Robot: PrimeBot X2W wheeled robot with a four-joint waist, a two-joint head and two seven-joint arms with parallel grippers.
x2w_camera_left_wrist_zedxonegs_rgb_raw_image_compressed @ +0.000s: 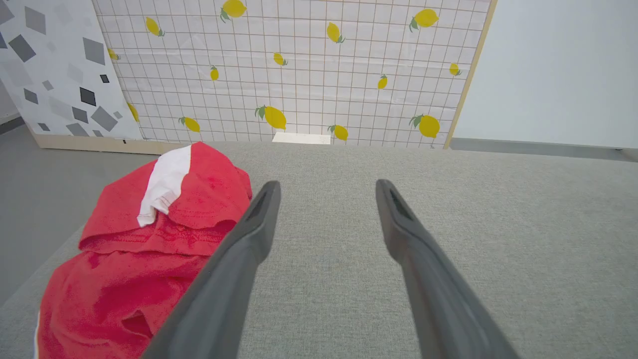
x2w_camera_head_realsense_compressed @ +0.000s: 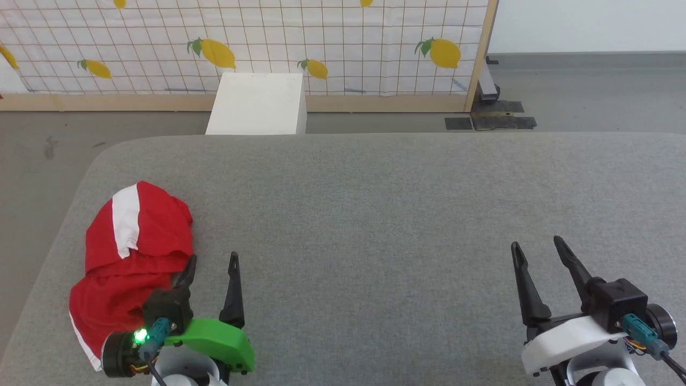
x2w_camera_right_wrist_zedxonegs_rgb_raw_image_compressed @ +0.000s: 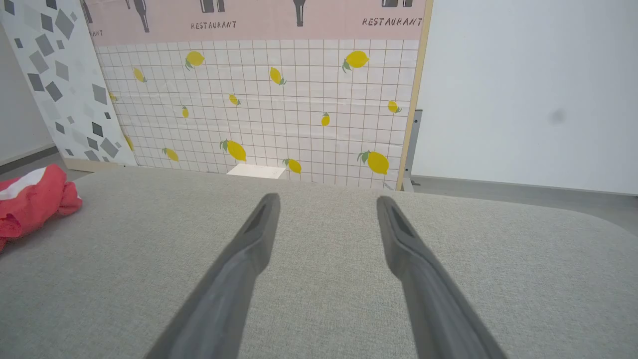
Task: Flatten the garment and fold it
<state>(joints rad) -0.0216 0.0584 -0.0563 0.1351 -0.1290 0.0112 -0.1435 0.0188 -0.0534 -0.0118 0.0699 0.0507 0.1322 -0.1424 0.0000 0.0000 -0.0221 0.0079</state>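
Where the grey padded surface (x2w_camera_head_realsense_compressed: 375, 214) nears its left edge, the garment (x2w_camera_head_realsense_compressed: 134, 252) lies crumpled, one white stripe uppermost; left gripper (x2w_camera_head_realsense_compressed: 213, 261) just beside it, fingers spread wide, holding nothing; right gripper (x2w_camera_head_realsense_compressed: 536, 245) well apart at lower right, likewise spread and empty; lemon-print panel (x2w_camera_head_realsense_compressed: 321, 43) behind

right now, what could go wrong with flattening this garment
The garment lies bunched near the left edge of the grey surface; a sideways tug could slide it off.
It is folded over itself, so the open left gripper beside it may pinch several layers and not spread it.
The open right gripper sits far to the right, a long reach across.
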